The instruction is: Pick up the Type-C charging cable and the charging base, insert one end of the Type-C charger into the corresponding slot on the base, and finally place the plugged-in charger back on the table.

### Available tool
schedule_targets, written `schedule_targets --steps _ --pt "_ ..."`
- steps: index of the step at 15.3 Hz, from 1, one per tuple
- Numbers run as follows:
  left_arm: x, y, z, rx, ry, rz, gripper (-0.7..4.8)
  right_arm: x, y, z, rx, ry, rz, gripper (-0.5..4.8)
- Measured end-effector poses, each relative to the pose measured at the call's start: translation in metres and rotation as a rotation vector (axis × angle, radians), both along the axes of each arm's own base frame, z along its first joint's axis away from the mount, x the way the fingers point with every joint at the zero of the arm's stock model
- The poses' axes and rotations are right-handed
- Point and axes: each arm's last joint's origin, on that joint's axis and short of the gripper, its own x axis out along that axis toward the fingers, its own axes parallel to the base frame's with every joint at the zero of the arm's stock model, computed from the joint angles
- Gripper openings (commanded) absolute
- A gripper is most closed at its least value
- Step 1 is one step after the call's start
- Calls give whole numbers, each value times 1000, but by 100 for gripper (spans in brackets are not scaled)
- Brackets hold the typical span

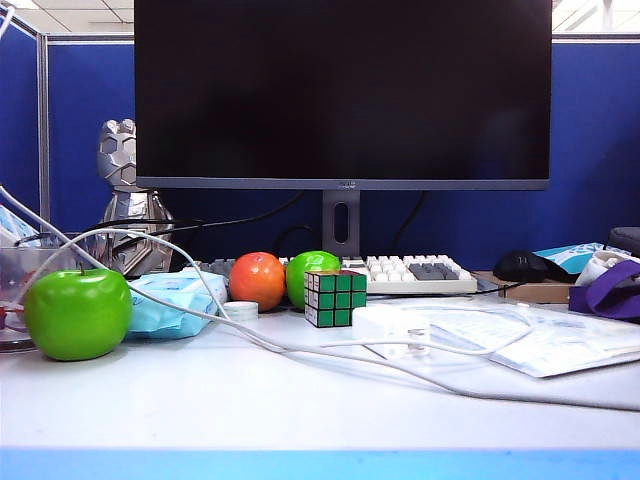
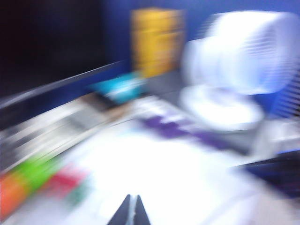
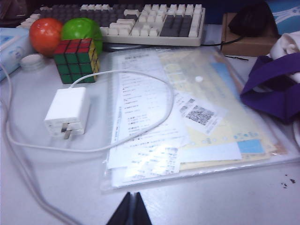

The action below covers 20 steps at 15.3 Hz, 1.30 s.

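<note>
Saw blue partition walls [image 1: 90, 120] behind a wide dark monitor [image 1: 342, 90] on its stand. Below it, the table [image 1: 300, 410]: flat white top with a light-blue front edge. Spread on the right side of the table, a clear plastic sleeve of printed papers [image 3: 197, 122]. Behind that, a white and grey keyboard [image 3: 154, 23], with a black mouse [image 1: 528, 266] on a brown box and purple fabric [image 3: 274, 89] off to the right. At the left, a green apple [image 1: 78, 313] in front of a blue wipes packet [image 1: 175, 303]; further in, an orange fruit [image 1: 258, 281], a second green apple [image 3: 82, 29] and a Rubik's cube [image 3: 76, 60], grouped together. Just in front of the cube, resting flat on the table, the charging base [image 3: 69, 110]: a smooth white block with rounded corners, metal prongs pointing toward the front edge. Curving from beside the base over the papers and back round its front, the Type-C charging cable [image 3: 159, 93]: thin, white, slack; its plug end could not be made out. Beside it, a thicker white cord [image 1: 240, 335] trailing across the table. Left gripper [image 2: 130, 211] caught in heavy blur above the table, dark fingertips pressed together, nothing between them. Right gripper [image 3: 131, 208] hovering over the table's near side, in front of the papers, tips likewise pinched together and empty.
</note>
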Motion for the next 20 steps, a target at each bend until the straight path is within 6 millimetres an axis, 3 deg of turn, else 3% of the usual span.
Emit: schedule_targets --steps 2,4,7,12,15,20 --pt "-4 19 -27 9 22 89 -6 0 0 0 0 0 -1 -5" --pt "-20 55 -62 -17 21 297 -6 0 0 0 0 0 -1 -5" --pt "-35 77 -95 -28 -24 547 -6 0 0 0 0 0 -1 -5" --pt "-45 88 -150 -32 -17 654 -6 0 0 0 0 0 -1 -5" --pt "-48 94 -162 -56 -69 714 -6 0 0 0 0 0 -2 -5" --pt "-47 96 -179 1 57 737 -6 0 0 0 1 -1 -1 -5"
